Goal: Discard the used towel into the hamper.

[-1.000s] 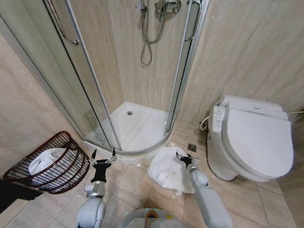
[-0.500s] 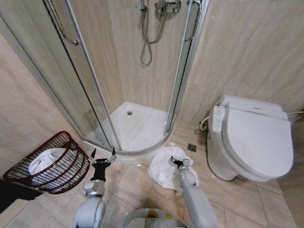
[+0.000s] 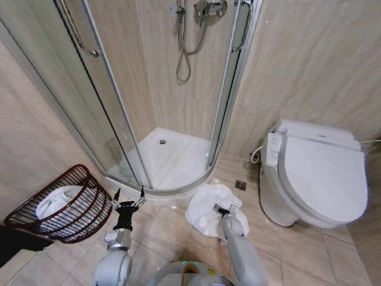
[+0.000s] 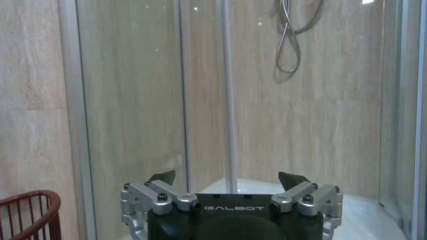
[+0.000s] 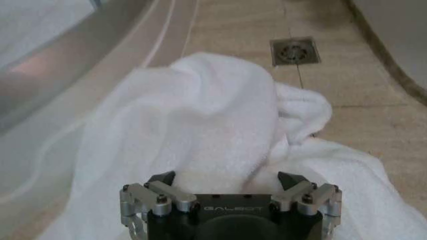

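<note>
Two spread fingers of the right gripper point(image 5: 227, 181) come down toward the white towel point(image 3: 207, 208), holding nothing yet. The towel lies crumpled on the floor beside the shower tray point(image 3: 172, 161); the hamper point(image 3: 65, 205) sits across from it. Closing on a thick fold should give a firm hold. The left gripper point(image 3: 130, 198) hangs open near the hamper.

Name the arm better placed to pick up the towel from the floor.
Right. The right tool hangs open directly over the white towel by the shower base. The left tool hangs open near the hamper, away from that towel.
</note>
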`<state>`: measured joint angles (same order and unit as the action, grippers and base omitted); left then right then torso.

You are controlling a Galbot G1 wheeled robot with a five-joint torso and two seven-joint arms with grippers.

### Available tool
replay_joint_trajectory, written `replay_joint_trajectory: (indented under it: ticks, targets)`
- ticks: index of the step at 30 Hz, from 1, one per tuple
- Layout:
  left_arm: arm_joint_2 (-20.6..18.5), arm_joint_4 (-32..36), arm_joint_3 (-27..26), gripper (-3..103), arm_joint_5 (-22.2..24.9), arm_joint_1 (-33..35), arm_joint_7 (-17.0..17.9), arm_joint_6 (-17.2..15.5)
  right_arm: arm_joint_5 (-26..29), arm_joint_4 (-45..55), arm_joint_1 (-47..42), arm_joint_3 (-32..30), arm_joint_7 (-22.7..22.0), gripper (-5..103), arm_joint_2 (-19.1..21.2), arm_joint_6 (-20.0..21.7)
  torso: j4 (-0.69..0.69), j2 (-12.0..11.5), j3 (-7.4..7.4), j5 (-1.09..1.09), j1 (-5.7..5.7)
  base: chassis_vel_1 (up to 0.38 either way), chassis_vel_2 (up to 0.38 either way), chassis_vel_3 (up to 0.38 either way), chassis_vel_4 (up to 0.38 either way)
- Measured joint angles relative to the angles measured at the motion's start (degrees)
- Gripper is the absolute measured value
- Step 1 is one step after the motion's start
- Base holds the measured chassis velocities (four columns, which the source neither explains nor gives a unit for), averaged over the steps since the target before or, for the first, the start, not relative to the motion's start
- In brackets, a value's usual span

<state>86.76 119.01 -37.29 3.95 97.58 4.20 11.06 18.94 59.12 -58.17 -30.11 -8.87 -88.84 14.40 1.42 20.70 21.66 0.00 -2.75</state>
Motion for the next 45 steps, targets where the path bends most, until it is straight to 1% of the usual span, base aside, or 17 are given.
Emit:
replay_joint_trajectory:
  ticks: [3, 6, 9, 11, 14, 16, 17, 20, 23, 26, 27, 28, 30, 31, 33, 38, 45]
  targets:
    - [-0.54, 0.03, -0.27, 100, 0.33, -0.08, -0.03, 0.28, -3.10, -3.19, 0.48, -1.19, 4.93, 100, 1.05, -0.24, 0.00, 0.00, 0.00, 0.00, 0.00, 0.000, 0.000, 0.000, 0.000]
    - [-0.75, 0.03, -0.58, 100, 0.73, -0.21, -0.03, 0.37, -6.38, -3.78, 0.21, -1.56, 7.97, 100, 1.80, -0.75, 0.00, 0.00, 0.00, 0.00, 0.00, 0.000, 0.000, 0.000, 0.000]
    - [-0.81, 0.03, -0.75, 100, 1.10, -0.22, -0.03, 0.46, -8.66, -4.01, -0.06, -1.72, 9.37, 103, 1.92, -1.64, 0.01, 0.00, 0.00, 0.00, 0.00, 0.000, 0.000, 0.000, 0.000]
    - [-0.84, 0.05, -0.77, 100, 1.19, -0.21, -0.03, 0.52, -8.92, -4.16, -0.02, -1.73, 9.51, 100, 1.92, -1.87, 0.00, 0.00, 0.00, 0.01, 0.00, 0.000, 0.000, 0.000, 0.000]
    - [-1.15, 0.36, -0.89, 100, 1.41, -0.11, -0.03, 0.62, -9.17, -5.59, 0.76, -1.88, 9.58, 89, 1.72, -3.32, 0.00, 0.00, 0.00, 0.01, 0.00, 0.000, 0.000, 0.000, 0.000]
    - [-1.28, 0.49, -0.93, 100, 1.51, -0.10, -0.03, 0.62, -9.17, -5.81, 0.92, -1.91, 9.63, 89, 1.72, -3.62, -0.01, 0.00, 0.00, 0.01, 0.00, 0.000, 0.000, 0.000, 0.000]
    - [-1.32, 0.71, -1.01, 100, 1.75, -0.16, -0.03, 0.62, -9.17, -5.84, 0.99, -1.93, 9.72, 78, 1.80, -4.01, -0.01, 0.00, 0.00, 0.00, 0.00, 0.000, 0.000, 0.000, 0.000]
    - [-1.21, 1.07, -1.14, 100, 2.11, -0.19, -0.02, 0.61, -9.17, -5.81, 0.99, -1.94, 9.80, 73, 1.97, -4.55, 0.00, 0.00, 0.00, 0.01, 0.00, 0.000, 0.000, 0.000, 0.000]
    - [-0.88, 1.47, -1.22, 100, 2.45, -0.12, -0.01, 0.56, -9.17, -5.95, 1.08, -2.00, 9.82, 57, 2.86, -5.57, 0.00, 0.00, 0.00, 0.01, 0.00, 0.000, 0.000, 0.000, 0.000]
    - [-0.76, 1.47, -1.14, 100, 2.45, -0.27, 0.01, 0.54, -9.15, -6.01, 1.18, -2.00, 9.82, 51, 3.24, -5.95, 0.00, 0.00, 0.00, 0.01, 0.00, 0.000, 0.000, 0.000, 0.000]
    - [-0.53, 1.47, -1.05, 100, 2.44, -0.45, 0.06, 0.51, -9.15, -6.17, 1.31, -1.96, 9.82, 40, 3.53, -6.60, 0.00, 0.00, 0.00, 0.00, 0.00, 0.000, 0.000, 0.000, 0.000]
    - [-0.30, 1.46, -0.96, 100, 2.42, -0.54, 0.13, 0.48, -9.22, -6.43, 1.44, -1.90, 9.87, 35, 3.75, -7.42, 0.00, 0.00, 0.00, 0.01, 0.00, 0.000, 0.000, 0.000, 0.000]
    - [-0.11, 1.44, -0.88, 100, 2.38, -0.56, 0.27, 0.48, -9.36, -6.75, 1.53, -1.85, 10.33, 35, 3.96, -8.66, 0.00, 0.00, 0.00, 0.01, 0.00, 0.000, 0.000, 0.000, 0.000]
    - [-0.01, 1.44, -0.86, 100, 2.35, -0.55, 0.40, 0.48, -10.11, -6.77, 1.49, -1.81, 11.23, 24, 4.27, -9.73, 0.00, 0.00, 0.00, 0.01, 0.00, 0.000, 0.000, 0.000, 0.000]
    - [0.04, 1.43, -0.86, 100, 2.34, -0.54, 0.44, 0.48, -10.87, -6.59, 1.34, -1.79, 11.83, 24, 4.52, -10.30, -0.01, 0.00, 0.00, 0.01, 0.00, 0.000, 0.000, 0.000, 0.000]
    - [0.04, 1.43, -0.93, 100, 2.33, -0.57, 0.64, 0.48, -13.58, -5.67, 0.99, -1.70, 12.81, 5, 5.32, -13.44, 0.00, 0.00, 0.00, -0.01, 0.00, 0.000, 0.000, 0.000, 0.000]
    - [0.11, 1.63, -0.90, 100, 2.29, -0.43, 0.77, 0.38, -14.90, -4.84, 1.11, -1.53, 12.94, 3, 6.39, -17.70, 0.00, 0.00, 0.00, 0.01, 0.00, 0.000, 0.000, 0.000, 0.000]
